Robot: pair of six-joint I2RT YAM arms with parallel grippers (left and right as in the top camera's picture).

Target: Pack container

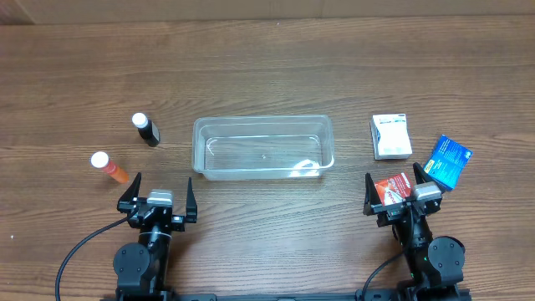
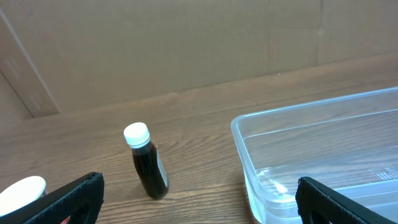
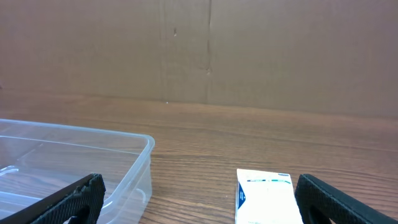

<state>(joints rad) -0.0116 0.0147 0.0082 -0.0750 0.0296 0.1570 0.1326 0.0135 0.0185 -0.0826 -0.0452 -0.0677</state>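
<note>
The clear plastic container (image 1: 263,123) sits empty mid-table; it also shows in the left wrist view (image 2: 292,118) and the right wrist view (image 3: 134,146). A dark bottle with a white cap (image 1: 146,130) (image 2: 148,165) stands left of it. An orange bottle with a white cap (image 1: 110,167) stands further left; its cap shows in the left wrist view (image 2: 22,193). A white box (image 1: 391,136) (image 3: 266,196), a blue box (image 1: 447,160) and a red box (image 1: 393,187) lie to the right. My left gripper (image 1: 161,194) (image 2: 199,214) and right gripper (image 1: 397,194) (image 3: 199,211) are open and empty near the front edge.
A brown cardboard wall (image 2: 186,43) stands behind the wooden table (image 1: 267,67). The red box lies partly under my right gripper in the overhead view.
</note>
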